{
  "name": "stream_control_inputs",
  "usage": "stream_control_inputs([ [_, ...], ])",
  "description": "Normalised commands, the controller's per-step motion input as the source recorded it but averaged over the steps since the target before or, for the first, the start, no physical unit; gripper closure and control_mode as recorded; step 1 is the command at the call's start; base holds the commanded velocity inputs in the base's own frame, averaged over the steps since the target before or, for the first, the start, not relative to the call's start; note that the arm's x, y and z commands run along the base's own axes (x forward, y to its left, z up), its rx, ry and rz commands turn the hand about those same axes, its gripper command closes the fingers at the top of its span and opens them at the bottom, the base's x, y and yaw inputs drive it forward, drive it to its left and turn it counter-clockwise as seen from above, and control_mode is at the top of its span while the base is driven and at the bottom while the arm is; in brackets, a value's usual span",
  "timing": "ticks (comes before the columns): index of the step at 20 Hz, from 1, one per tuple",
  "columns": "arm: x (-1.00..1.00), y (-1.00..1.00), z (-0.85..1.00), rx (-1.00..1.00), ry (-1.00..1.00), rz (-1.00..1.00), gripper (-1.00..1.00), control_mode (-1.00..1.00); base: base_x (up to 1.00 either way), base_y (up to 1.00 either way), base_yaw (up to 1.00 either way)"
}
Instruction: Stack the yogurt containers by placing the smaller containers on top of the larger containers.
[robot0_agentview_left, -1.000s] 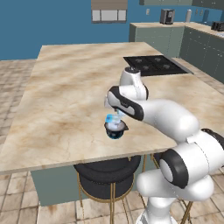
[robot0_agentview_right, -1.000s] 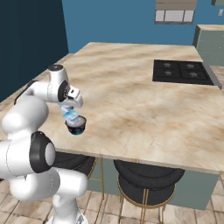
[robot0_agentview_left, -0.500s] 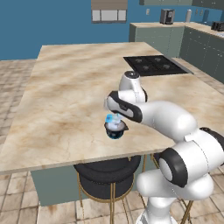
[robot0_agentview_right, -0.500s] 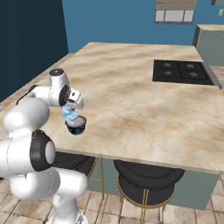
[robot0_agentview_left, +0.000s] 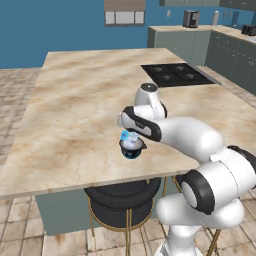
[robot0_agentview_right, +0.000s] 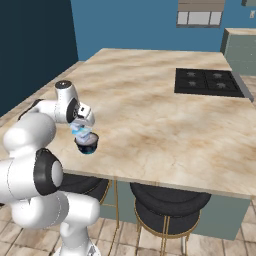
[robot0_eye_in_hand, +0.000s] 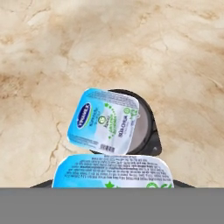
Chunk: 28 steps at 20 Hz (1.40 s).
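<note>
A tiny pale-blue and white cup (robot0_eye_in_hand: 106, 120), glossy and printed with a small blue logo and green marks, sits tilted over the pale top of a squat dark cup (robot0_eye_in_hand: 144, 131) on the marble counter (robot0_eye_in_hand: 175, 57), in the view from the hand. It covers much of the dark cup's left side, so that only the right part of the flared black rim and a slice of grey-white lid show. From the left base camera the pair reads as a pale-blue blob (robot0_agentview_left: 129, 136) atop a dark cup (robot0_agentview_left: 131, 149) near the counter's front edge (robot0_agentview_left: 75, 185); the right base camera shows the same stack (robot0_agentview_right: 86, 142) close beneath the gripper (robot0_agentview_right: 81, 125). A second blue-printed surface crosses the bottom of the hand view, cut off, and what it belongs to cannot be made out. The fingertips are hidden there, and the base views are too small to show whether the jaws grip the small cup or stand clear of it. The gripper (robot0_agentview_left: 127, 131) hangs directly above the stack.
</note>
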Motion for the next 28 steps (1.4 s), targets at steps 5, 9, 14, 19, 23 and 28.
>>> stream_control_inputs([
  [5,0.03,0.04,-0.04,0.00,0.00,0.00,1.00,-1.00,0.00,0.00,0.00],
  [9,0.13,0.00,-0.07,0.00,-0.01,0.00,1.00,-1.00,0.00,0.00,0.00],
  [14,0.18,0.00,-0.08,0.00,-0.01,-0.01,1.00,-1.00,0.00,0.00,0.00],
  [19,0.13,0.00,-0.08,0.00,0.00,-0.01,1.00,-1.00,0.00,0.00,0.00],
  [23,0.11,0.00,-0.08,0.00,0.00,-0.01,1.00,-1.00,0.00,0.00,0.00],
  [28,0.09,0.00,-0.08,0.00,0.00,-0.01,1.00,-1.00,0.00,0.00,0.00],
])
